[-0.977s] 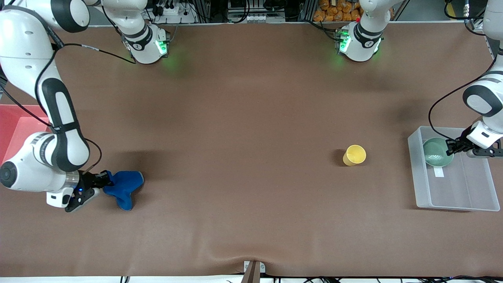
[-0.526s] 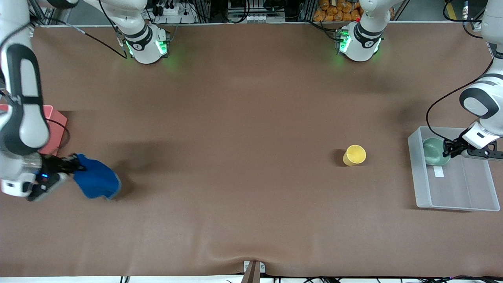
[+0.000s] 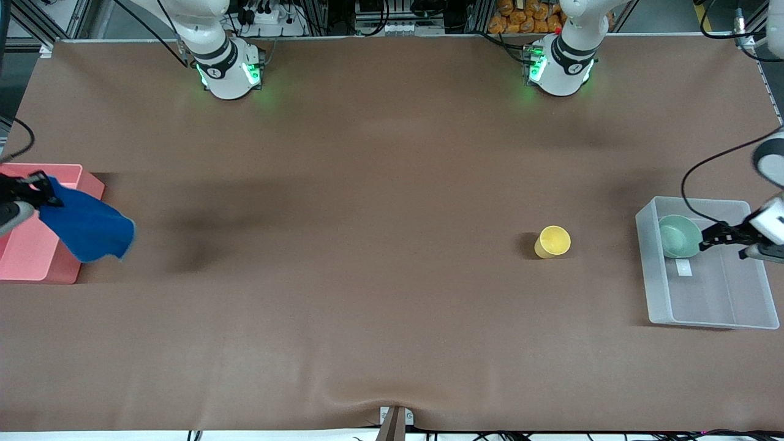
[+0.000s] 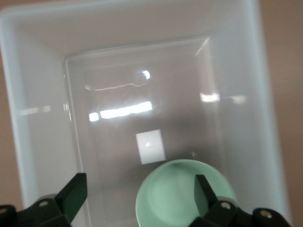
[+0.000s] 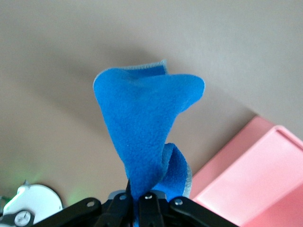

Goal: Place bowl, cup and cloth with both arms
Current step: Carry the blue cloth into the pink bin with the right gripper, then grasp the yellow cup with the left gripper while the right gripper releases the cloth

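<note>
My right gripper (image 3: 38,188) clenches the bright blue fabric cloth (image 3: 86,228) above the pink plastic bin (image 3: 27,260). My left gripper (image 3: 707,239), released, hovers seemingly just over the mint-green bowl (image 3: 678,236) inside the clear plastic tray (image 3: 710,312). The yellow cup (image 3: 553,241) stands near the tray, toward the table's middle.

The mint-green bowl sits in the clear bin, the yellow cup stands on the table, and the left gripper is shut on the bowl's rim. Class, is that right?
Not quite. The left wrist view shows the left gripper open over the mint-green bowl, its fingers apart. The bowl does sit in the clear bin, and the yellow cup stands on the table.
</note>
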You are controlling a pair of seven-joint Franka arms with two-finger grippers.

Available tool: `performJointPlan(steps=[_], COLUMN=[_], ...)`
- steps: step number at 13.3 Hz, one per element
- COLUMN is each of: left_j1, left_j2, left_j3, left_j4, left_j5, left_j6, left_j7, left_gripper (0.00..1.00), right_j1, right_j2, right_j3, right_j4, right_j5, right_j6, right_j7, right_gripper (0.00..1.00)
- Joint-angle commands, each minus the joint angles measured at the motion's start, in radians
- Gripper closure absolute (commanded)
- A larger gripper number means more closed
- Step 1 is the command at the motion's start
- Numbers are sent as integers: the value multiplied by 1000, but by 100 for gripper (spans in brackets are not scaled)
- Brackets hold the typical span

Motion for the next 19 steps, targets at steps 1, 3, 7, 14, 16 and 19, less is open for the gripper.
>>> performJointPlan(steps=[1, 3, 7, 14, 16, 19], left_j1=[-70, -155, -324, -424, -423, -423], left_j2=[-23, -53, -98, -75, -70, -75], left_j3=[7, 4, -5, -100, -108, -110], left_j4=[85, 80, 47, -145, -197, -251], left_j5=[44, 91, 92, 91, 92, 107], left_j6=[-144, -189, -281, -22, 22, 40], left_j7=[-129, -348, -670, -908, -915, -896], left_gripper=[0, 0, 0, 0, 0, 0], right_j1=[-44, -64, -144, -371, -383, -408], right_j2=[-48, -54, -42, 126, 159, 212], right_j3=[8, 10, 12, 13, 12, 13], right_j4=[-29, 0, 8, 2, 2, 3], right_j5=[-64, -143, -287, -361, -361, -356], right_j6=[-59, -108, -139, 52, 117, 227], right_j7=[-11, -13, -95, -132, -141, -146], right_gripper=[100, 100, 100, 100, 100, 100])
